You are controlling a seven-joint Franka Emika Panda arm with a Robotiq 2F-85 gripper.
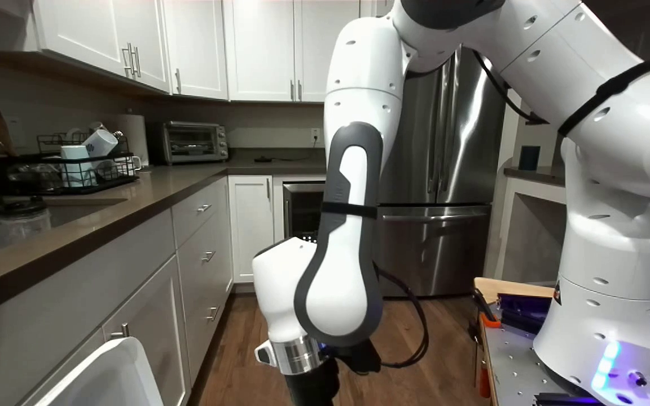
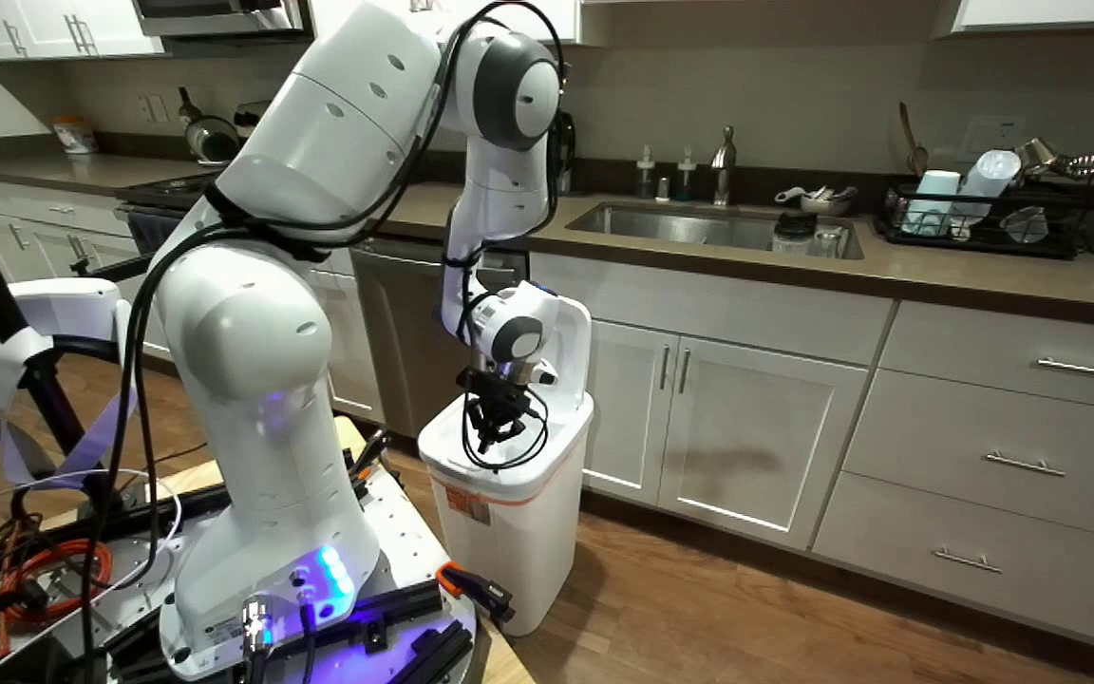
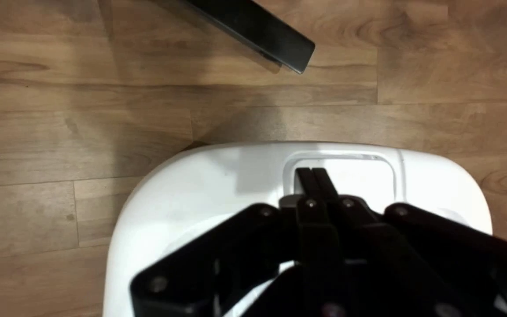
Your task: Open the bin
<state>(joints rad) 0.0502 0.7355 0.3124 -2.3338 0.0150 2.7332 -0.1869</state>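
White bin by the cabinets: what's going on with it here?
The Franka arm has its gripper, shut with nothing visible in it, over the white trash bin, at the rectangular panel by the rim. Whether it touches the panel, I can't tell. The lid stands raised, so the bin looks open already.

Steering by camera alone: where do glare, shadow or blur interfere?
Wrist view: gripper nearly black, blurred toward the bottom edge; grey shadow on the white bin. In an exterior view, glare on the steel refrigerator; in both exterior views, blue light tints the robot base.
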